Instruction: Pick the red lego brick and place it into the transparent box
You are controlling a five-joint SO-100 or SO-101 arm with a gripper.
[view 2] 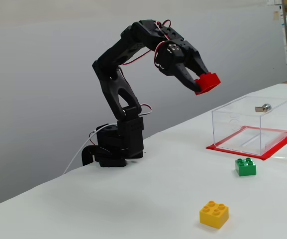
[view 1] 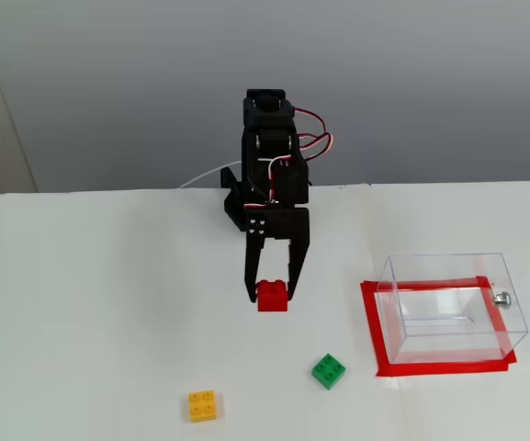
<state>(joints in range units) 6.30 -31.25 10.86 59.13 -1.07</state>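
Observation:
My black gripper [view 1: 272, 294] is shut on the red lego brick [view 1: 272, 297] and holds it well above the white table, as a fixed view from the side shows the gripper [view 2: 203, 83] and the brick [view 2: 208, 82]. The transparent box [view 1: 453, 308] stands to the right in a fixed view, open-topped and empty, with a small silver knob [view 1: 501, 297] on its right wall. In the side view the box [view 2: 252, 122] is right of and below the held brick.
A red tape rectangle [view 1: 375, 340] frames the box's base. A green brick [view 1: 328, 370] lies left of the box and a yellow brick [view 1: 202, 405] lies nearer the front; both also show in the side view, green [view 2: 245, 167] and yellow [view 2: 214, 214].

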